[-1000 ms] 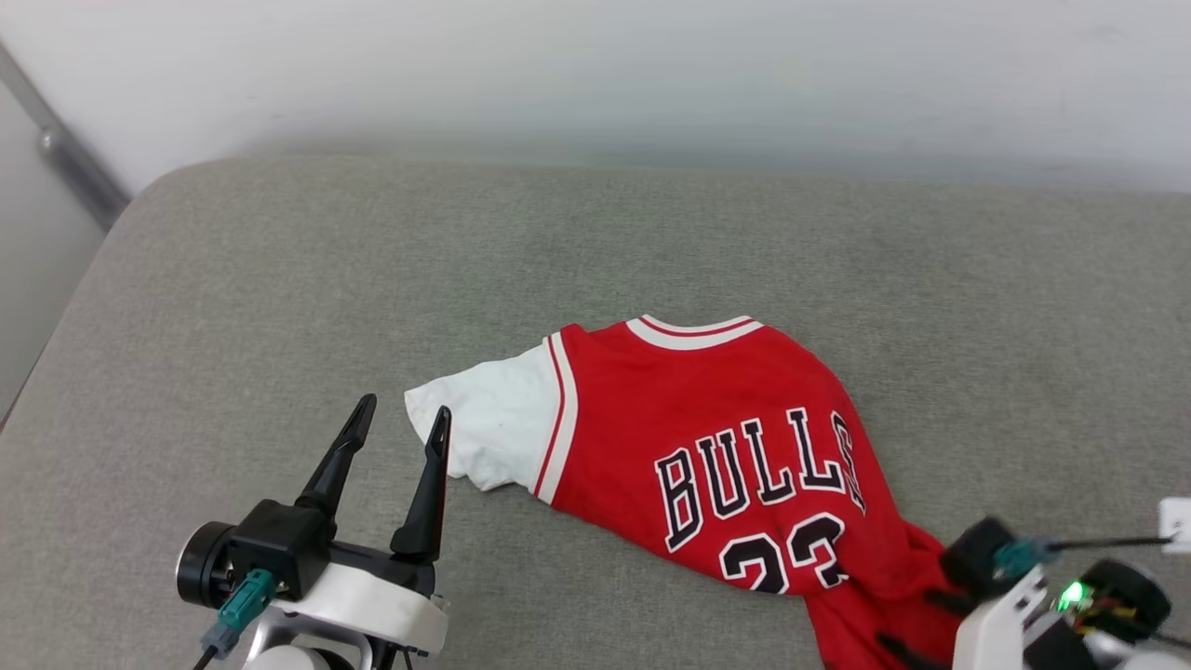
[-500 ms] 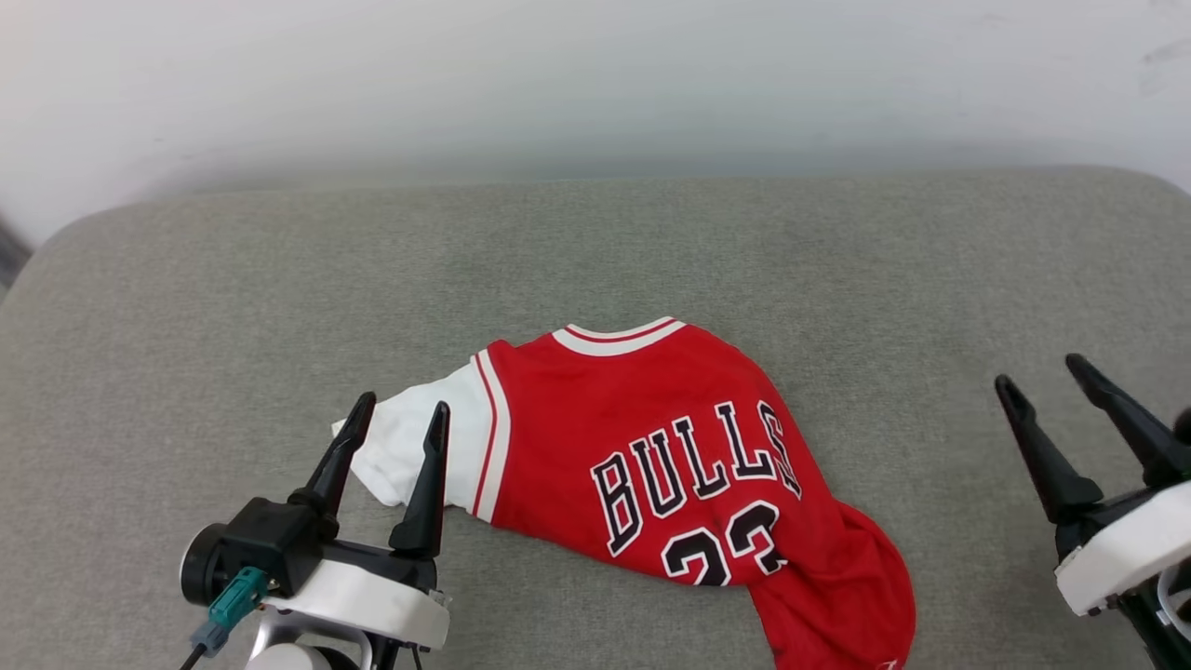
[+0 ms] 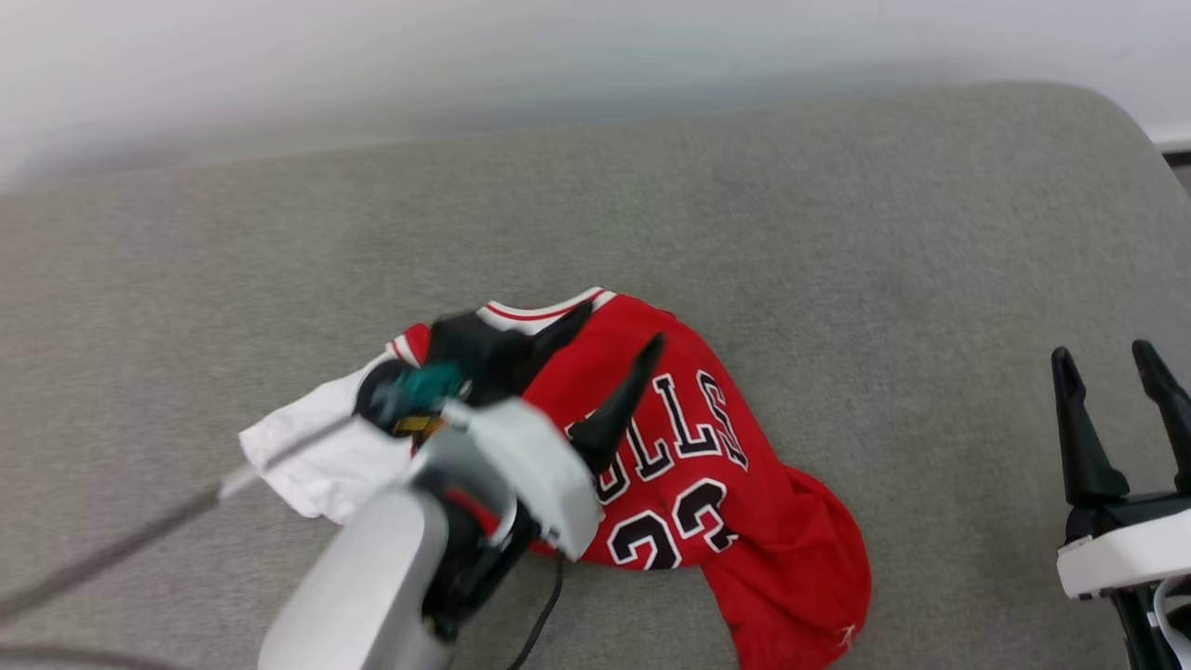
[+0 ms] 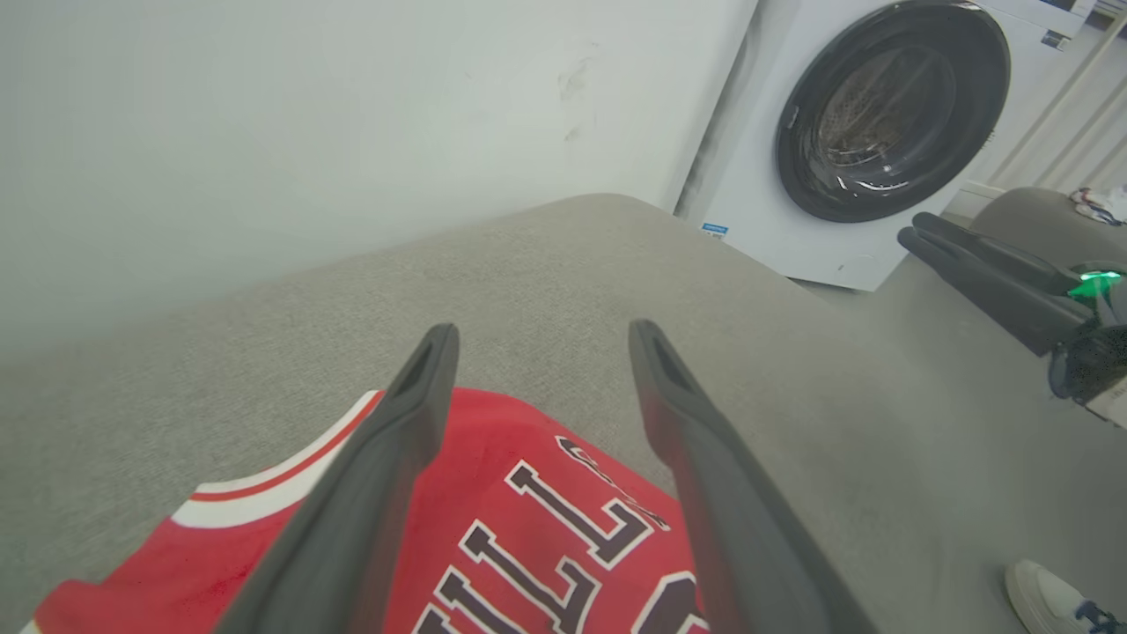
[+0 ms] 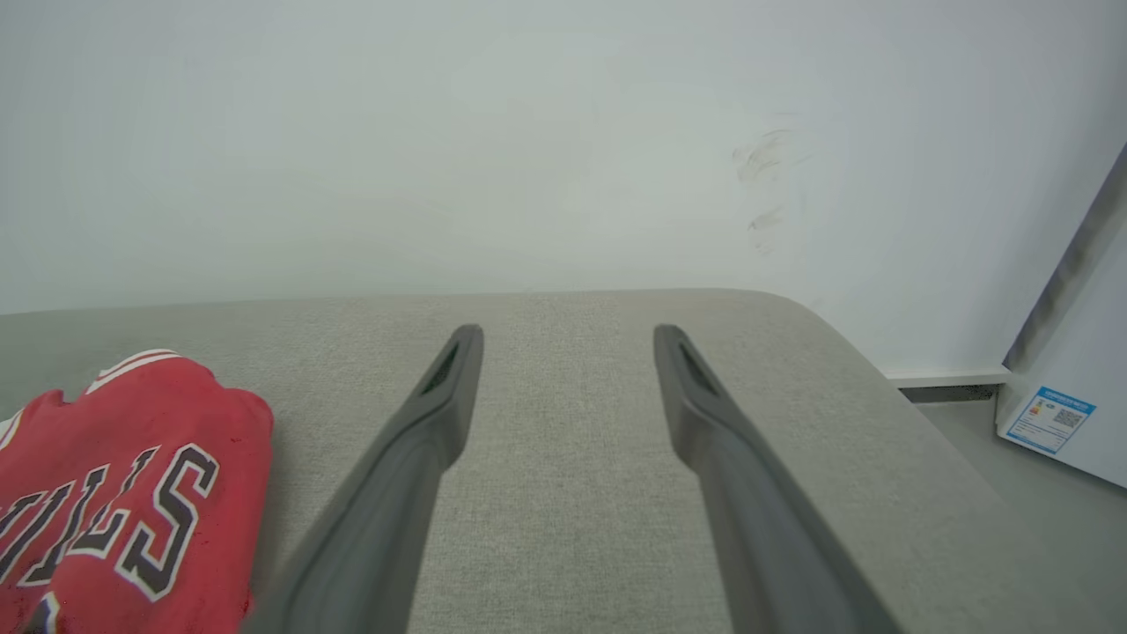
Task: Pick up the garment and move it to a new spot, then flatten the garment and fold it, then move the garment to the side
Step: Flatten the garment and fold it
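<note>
The garment [image 3: 716, 465], a red jersey with black "BULLS" lettering and a white sleeve, lies crumpled on the grey cushion [image 3: 837, 233], its lower part bunched toward the front. My left gripper [image 3: 619, 333] hovers open over the jersey's chest and collar, fingers pointing toward the wall. In the left wrist view the left gripper [image 4: 541, 333] has the garment [image 4: 528, 537] below its spread fingers, which hold nothing. My right gripper [image 3: 1103, 355] stands open and empty at the right, well clear of the cloth. From the right wrist, the right gripper [image 5: 568, 335] is over bare cushion, and the garment [image 5: 114, 493] lies to its left.
A white wall runs behind the cushion. A front-loading washing machine [image 4: 880, 114] stands past the cushion's right end. The cushion's rounded right corner [image 3: 1107, 121] is near my right gripper. A person's shoe [image 4: 1048, 599] is on the floor at the right.
The head camera has turned right, shifting the picture left. My left arm has risen and swung over the jersey. My right gripper drew back from the jersey's lower part and stands open at the right.
</note>
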Controlling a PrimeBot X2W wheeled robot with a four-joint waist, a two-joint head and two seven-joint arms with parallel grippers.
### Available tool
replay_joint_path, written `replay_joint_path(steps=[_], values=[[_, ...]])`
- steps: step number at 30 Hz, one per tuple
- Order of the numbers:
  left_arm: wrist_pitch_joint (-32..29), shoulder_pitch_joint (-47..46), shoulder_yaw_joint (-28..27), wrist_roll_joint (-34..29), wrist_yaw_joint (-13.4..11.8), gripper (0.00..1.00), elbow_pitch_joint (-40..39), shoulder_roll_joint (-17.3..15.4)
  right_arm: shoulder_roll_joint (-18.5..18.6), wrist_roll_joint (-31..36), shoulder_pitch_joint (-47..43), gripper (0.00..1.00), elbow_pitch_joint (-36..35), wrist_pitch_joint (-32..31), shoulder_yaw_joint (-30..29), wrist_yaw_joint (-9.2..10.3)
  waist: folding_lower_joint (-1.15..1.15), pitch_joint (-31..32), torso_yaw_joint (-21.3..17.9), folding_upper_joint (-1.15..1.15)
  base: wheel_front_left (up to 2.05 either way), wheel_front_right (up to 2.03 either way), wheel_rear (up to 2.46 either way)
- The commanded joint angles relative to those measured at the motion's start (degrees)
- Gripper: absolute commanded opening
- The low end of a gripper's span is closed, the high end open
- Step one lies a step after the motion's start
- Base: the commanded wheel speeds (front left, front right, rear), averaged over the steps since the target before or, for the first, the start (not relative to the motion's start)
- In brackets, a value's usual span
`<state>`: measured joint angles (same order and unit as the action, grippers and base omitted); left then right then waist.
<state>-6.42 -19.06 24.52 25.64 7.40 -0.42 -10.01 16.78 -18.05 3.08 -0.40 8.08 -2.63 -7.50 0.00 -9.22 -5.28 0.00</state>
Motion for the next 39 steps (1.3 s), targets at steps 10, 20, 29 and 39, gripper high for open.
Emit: replay_joint_path(steps=[10,20,29,39], values=[[-30.5,-27.9,10.6,10.5,0.1,1.00,10.3,-4.0,-3.6,2.2,4.3,1.00,3.0,3.4,0.1,0.02,0.00,-9.7,-7.1,0.00,0.00,0.00,0.00],[-40.5,-35.9,15.8,10.0,0.1,1.00,22.6,-4.8,-5.1,2.8,6.8,1.00,7.5,5.6,2.8,0.02,0.00,-13.1,-10.0,0.00,0.00,0.00,0.00],[-44.8,-36.3,26.7,11.6,0.1,0.25,27.5,-9.3,-5.5,1.7,8.4,1.00,9.3,6.3,5.7,0.03,0.00,-14.0,-10.9,0.00,0.00,0.00,0.00],[-22.3,-39.4,23.5,17.8,0.1,0.00,23.2,-7.0,-4.8,2.3,7.5,1.00,11.1,6.5,5.7,0.02,0.00,-10.2,-9.9,0.00,0.00,0.00,0.00]])
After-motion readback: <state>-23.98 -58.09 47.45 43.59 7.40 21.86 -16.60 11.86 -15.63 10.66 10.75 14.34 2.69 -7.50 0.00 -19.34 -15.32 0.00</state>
